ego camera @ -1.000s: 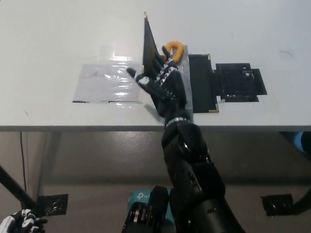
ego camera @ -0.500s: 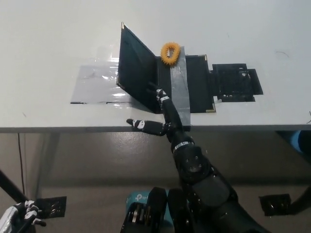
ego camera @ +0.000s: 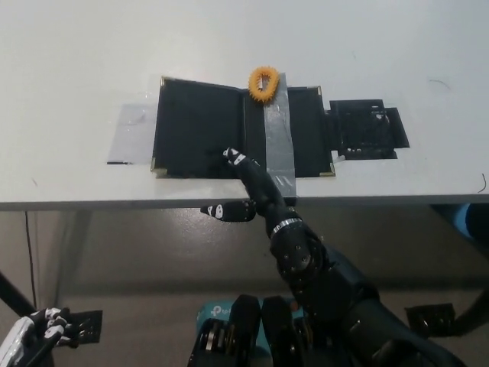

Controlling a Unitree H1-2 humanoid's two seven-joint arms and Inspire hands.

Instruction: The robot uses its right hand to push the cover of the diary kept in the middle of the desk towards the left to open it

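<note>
Diary (ego camera: pixel 200 128) lies open flat on the surface (ego camera: pixel 84 53). Right hand (ego camera: pixel 250 189), fingers spread and gripping nothing, touches its near edge. Left hand (ego camera: pixel 34 336) well below; its fingers are mostly curled.

The black diary (ego camera: pixel 202 134) lies open and flat mid-table, its cover (ego camera: pixel 195 126) folded left, near the front edge.

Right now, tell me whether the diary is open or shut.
Open: the diary cover lies flat to the left on the desk, with the right hand fingertips on it.
</note>
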